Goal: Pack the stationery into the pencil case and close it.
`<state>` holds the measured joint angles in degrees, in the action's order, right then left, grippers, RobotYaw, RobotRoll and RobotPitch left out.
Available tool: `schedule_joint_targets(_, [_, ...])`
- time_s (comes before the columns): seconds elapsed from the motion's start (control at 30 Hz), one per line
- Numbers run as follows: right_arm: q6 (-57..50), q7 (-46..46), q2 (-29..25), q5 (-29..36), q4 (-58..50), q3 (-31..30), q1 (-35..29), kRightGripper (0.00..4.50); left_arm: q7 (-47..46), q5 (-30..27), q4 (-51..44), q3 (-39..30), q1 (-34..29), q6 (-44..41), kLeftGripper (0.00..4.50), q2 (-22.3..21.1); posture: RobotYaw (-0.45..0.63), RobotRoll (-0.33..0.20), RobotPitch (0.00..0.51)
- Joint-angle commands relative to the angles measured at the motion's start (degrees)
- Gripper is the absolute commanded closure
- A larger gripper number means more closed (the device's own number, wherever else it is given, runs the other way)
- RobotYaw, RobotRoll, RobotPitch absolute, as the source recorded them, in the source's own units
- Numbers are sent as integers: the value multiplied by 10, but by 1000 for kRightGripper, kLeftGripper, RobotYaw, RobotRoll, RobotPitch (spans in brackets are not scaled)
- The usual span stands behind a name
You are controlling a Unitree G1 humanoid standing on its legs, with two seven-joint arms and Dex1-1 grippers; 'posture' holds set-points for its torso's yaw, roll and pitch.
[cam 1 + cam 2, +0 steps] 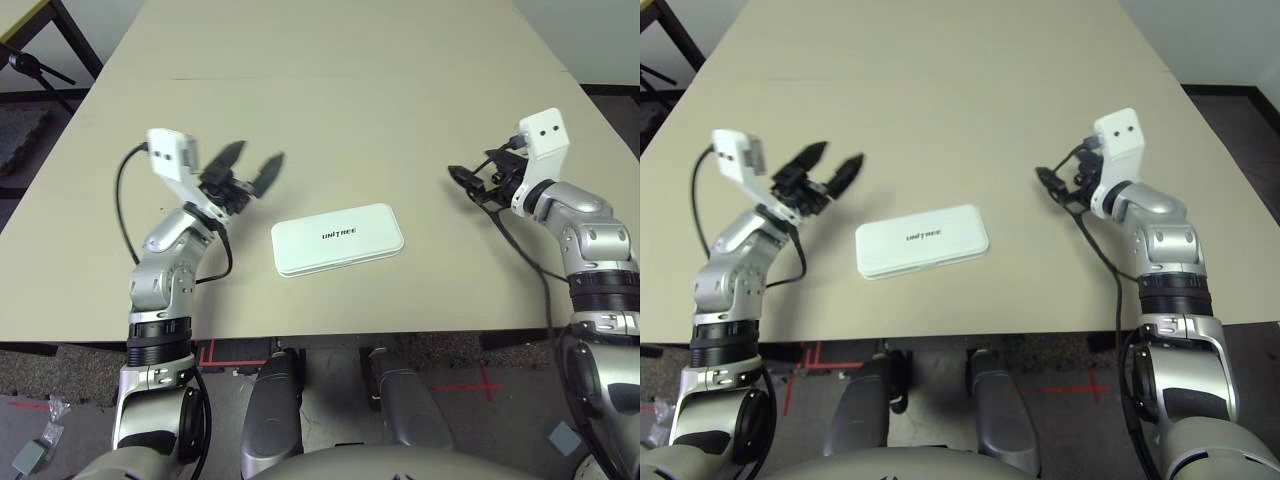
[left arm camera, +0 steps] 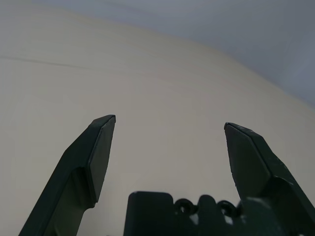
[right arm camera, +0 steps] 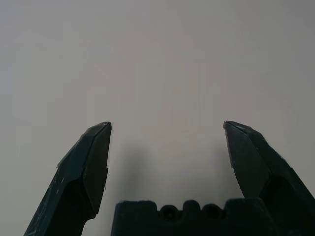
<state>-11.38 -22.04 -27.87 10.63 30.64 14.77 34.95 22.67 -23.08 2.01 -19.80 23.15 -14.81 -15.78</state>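
pencil case (image 1: pixel 338 239) lay closed, lid down, lettering up, on table (image 1: pixel 350 90) between both grippers | sat just right of left gripper (image 1: pixel 252 167), fingers spread, empty | well left of right gripper (image 3: pixel 167 129), fingers apart in wrist view, bunched edge-on from head

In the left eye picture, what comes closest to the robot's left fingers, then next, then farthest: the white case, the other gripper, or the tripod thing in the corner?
1. Pencil case, just beside the left gripper, toward the table's middle.
2. Right gripper, across the table on the right.
3. Black tripod, off the table's left side.
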Motion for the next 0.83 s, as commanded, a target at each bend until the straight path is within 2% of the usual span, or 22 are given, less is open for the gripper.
schedule_joint_targets(0.03, [72, 55, 13, 3, 50, 35, 2, 0, -33, 17, 28, -17, -11, 35, 40, -5, -23, 0, 230])
schedule_joint_targets(0.27, [147, 125, 27, 34, 120, 91, 21, 0, -77, 56, 108, -30, 5, 113, 40, -28, -24, 0, 229])
schedule_joint_targets(0.47, [186, 137, 26, 33, 132, 92, 25, 0, -104, 72, 166, -35, 21, 163, 40, -47, -36, 0, 226])
schedule_joint_targets(0.83, [219, 129, 33, 33, 160, 84, 47, 0, -105, 81, 199, -21, 30, 202, 40, -57, -38, 0, 195])
